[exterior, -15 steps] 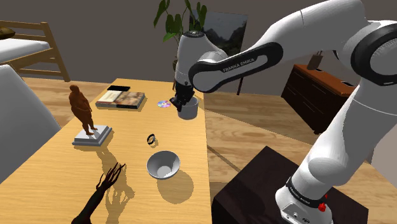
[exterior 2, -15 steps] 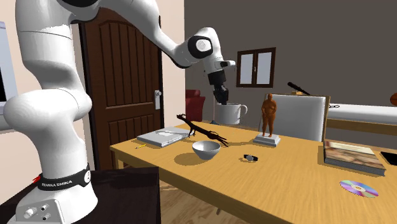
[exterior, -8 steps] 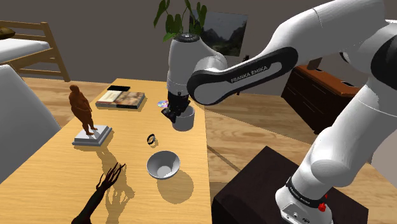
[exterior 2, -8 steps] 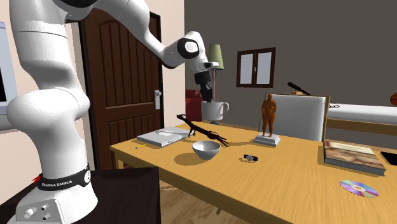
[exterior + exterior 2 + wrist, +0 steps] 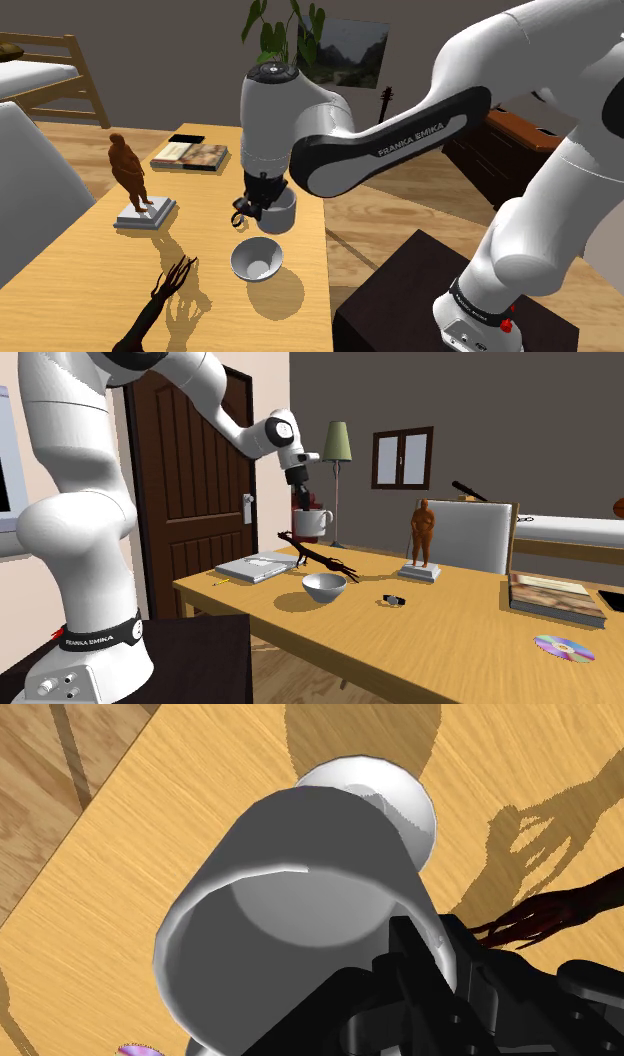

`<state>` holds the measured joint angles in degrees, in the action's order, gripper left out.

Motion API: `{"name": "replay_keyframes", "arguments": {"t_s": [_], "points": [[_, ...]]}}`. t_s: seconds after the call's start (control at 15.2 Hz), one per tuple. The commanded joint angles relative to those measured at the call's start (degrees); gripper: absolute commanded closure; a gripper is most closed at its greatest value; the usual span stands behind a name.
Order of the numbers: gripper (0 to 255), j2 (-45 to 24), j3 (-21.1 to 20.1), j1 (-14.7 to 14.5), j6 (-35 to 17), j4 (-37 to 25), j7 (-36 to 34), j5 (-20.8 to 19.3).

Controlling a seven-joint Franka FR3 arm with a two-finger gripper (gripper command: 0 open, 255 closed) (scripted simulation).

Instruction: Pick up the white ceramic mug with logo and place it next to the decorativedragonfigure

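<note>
Shoulder view: mug (image 5: 281,213) in claw (image 5: 262,207), aloft over bowl (image 5: 256,260), near table (image 5: 314,292) edge.

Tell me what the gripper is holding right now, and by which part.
The gripper holds the white mug by the wall at its rim, not by the handle. The mug hangs upright above the table.

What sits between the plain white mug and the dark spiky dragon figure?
A white round bowl on the wooden table, nearer the white mug than the figure, in the shoulder view.
</note>
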<state>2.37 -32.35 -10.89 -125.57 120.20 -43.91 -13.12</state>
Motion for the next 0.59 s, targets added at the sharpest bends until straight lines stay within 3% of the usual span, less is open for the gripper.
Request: {"name": "replay_keyframes", "arguments": {"t_s": [0.0, 0.53], "points": [[255, -0.1, -1.5, -1.3, 1.2, -0.7, -2.9, -0.3], [255, -5.6, -6.7, -6.5, 4.9, -6.0, -15.0, -5.0]]}}
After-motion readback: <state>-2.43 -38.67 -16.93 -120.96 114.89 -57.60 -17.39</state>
